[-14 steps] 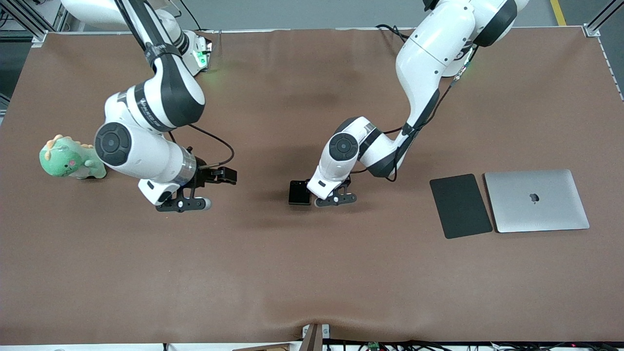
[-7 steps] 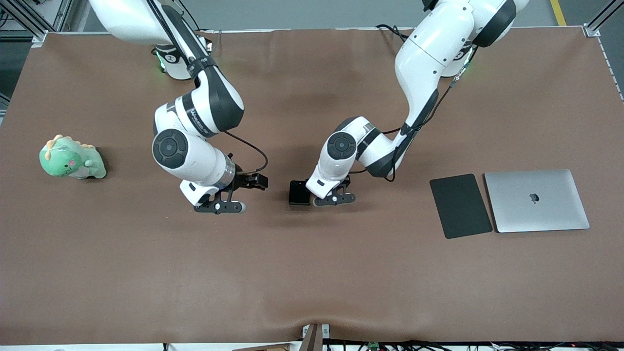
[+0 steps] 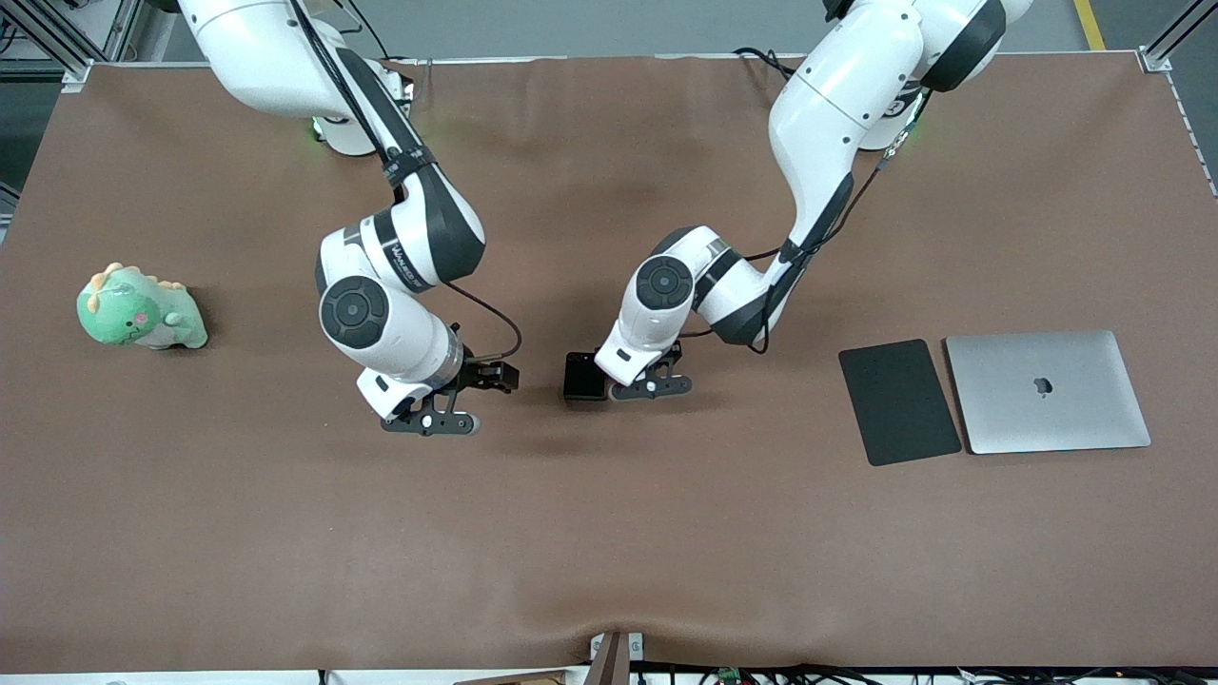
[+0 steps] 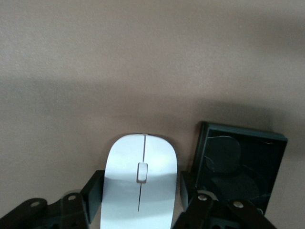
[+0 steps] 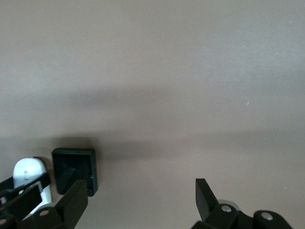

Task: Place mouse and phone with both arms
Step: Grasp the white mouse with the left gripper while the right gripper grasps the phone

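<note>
Mid-worktop, the left gripper (image 3: 639, 390) sat low, its black fingers (image 4: 93, 195) closing around the small white glossy oval mouse (image 4: 139, 183), seemingly on the brown mat. The glossy black squarish phone (image 3: 583, 376) lay just beside it. The right gripper (image 3: 430, 420) hung nearby, jaws spread.

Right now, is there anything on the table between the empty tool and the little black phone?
No. In the front view only bare brown table lies between the right tool, open and empty, and the phone. The right wrist view shows the same.
</note>
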